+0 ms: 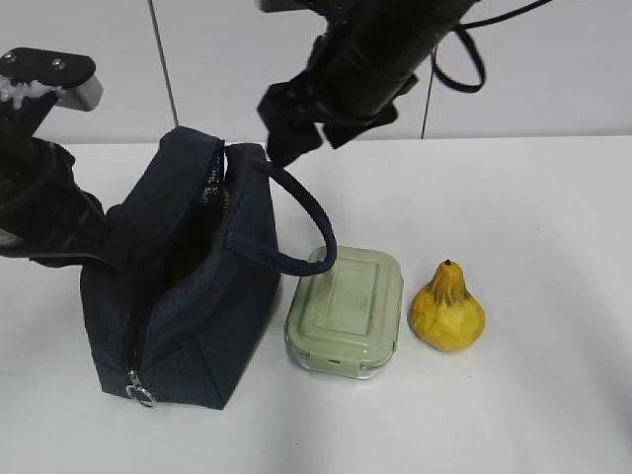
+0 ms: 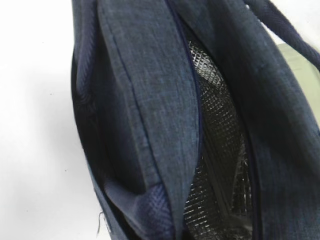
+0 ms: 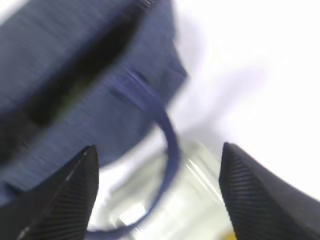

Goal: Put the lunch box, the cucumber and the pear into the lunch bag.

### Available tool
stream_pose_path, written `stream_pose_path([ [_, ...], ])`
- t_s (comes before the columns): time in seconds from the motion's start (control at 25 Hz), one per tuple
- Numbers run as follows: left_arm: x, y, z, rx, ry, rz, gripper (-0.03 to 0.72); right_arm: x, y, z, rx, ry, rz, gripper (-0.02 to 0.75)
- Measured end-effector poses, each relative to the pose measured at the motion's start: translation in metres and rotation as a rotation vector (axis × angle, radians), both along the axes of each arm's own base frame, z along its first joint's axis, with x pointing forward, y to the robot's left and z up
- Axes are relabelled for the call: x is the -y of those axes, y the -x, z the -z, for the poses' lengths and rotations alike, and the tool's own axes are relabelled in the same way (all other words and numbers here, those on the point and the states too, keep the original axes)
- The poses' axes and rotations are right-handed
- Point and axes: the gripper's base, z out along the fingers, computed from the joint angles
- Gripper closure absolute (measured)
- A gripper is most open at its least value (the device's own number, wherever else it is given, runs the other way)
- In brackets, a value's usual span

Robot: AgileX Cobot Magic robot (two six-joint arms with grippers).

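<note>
Exterior view: the lunch bag [image 1: 183, 286] stands on the white bench [image 1: 533, 217] at left, its top zipper open and its loop handle [image 1: 306, 222] arching toward the lunch box [image 1: 347, 310]. The lunch box lies flat just right of the bag, lid on. The pear [image 1: 448, 309] rests just right of the lunch box, stem up, apart from it. The left gripper [image 1: 94, 247] presses against the bag's left side; its jaws are shut. The right gripper [image 1: 286, 123] hangs above the far end of the bag, holding nothing.

Left wrist view: this view best shows the bag's interior, a black mesh-like lining [image 2: 220, 150] between the parted navy walls. A corner of the pale lid shows at the right edge. The jaws are out of frame.

Right wrist view: blurred. The right jaws stand wide apart and empty above the handle and the lunch box [image 3: 200, 200]. A greenish patch shows inside the bag's opening; what it is cannot be told.
</note>
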Motion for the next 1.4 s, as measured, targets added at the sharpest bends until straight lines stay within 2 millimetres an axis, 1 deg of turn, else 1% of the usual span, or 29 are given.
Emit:
stream_pose_path([
  [0.08, 0.0, 0.0, 0.0, 0.0, -0.001, 0.0, 0.704, 0.018, -0.002, 0.005, -0.061, 0.082, 0.05, 0.165],
  [0.24, 0.0, 0.0, 0.0, -0.001, -0.001, 0.0, 0.704, 0.049, -0.005, 0.025, -0.17, 0.156, 0.131, 0.211],
  [0.36, 0.0, 0.0, 0.0, 0.0, -0.003, 0.001, 0.704, 0.065, -0.003, 0.045, -0.229, 0.199, 0.162, 0.226],
  [0.52, 0.0, 0.0, 0.0, 0.001, -0.004, 0.002, 0.704, 0.079, 0.002, 0.066, -0.293, 0.231, 0.189, 0.23],
  [0.64, 0.0, 0.0, 0.0, 0.001, -0.004, 0.002, 0.704, 0.083, 0.004, 0.074, -0.308, 0.239, 0.196, 0.231],
  [0.8, 0.0, 0.0, 0.0, 0.001, -0.004, 0.002, 0.704, 0.081, 0.001, 0.086, -0.33, 0.229, 0.197, 0.235],
  [1.04, 0.0, 0.0, 0.0, 0.002, -0.006, 0.002, 0.704, 0.078, -0.004, 0.114, -0.398, 0.252, 0.193, 0.239],
  [1.12, 0.0, 0.0, 0.0, 0.002, -0.007, 0.003, 0.704, 0.078, -0.005, 0.118, -0.411, 0.258, 0.192, 0.286],
  [1.16, 0.0, 0.0, 0.0, 0.002, -0.007, 0.003, 0.704, 0.078, -0.004, 0.118, -0.412, 0.259, 0.192, 0.332],
  [1.24, 0.0, 0.0, 0.0, 0.002, -0.008, 0.003, 0.704, 0.078, -0.004, 0.118, -0.416, 0.261, 0.191, 0.468],
  [1.28, 0.0, 0.0, 0.0, 0.002, -0.008, 0.003, 0.704, 0.078, -0.004, 0.118, -0.416, 0.261, 0.191, 0.502],
  [1.32, 0.0, 0.0, 0.0, 0.002, -0.008, 0.003, 0.704, 0.078, -0.004, 0.117, -0.411, 0.26, 0.191, 0.524],
  [1.4, -0.001, 0.0, 0.0, 0.003, -0.009, 0.004, 0.704, 0.079, -0.003, 0.106, -0.378, 0.245, 0.193, 0.529],
])
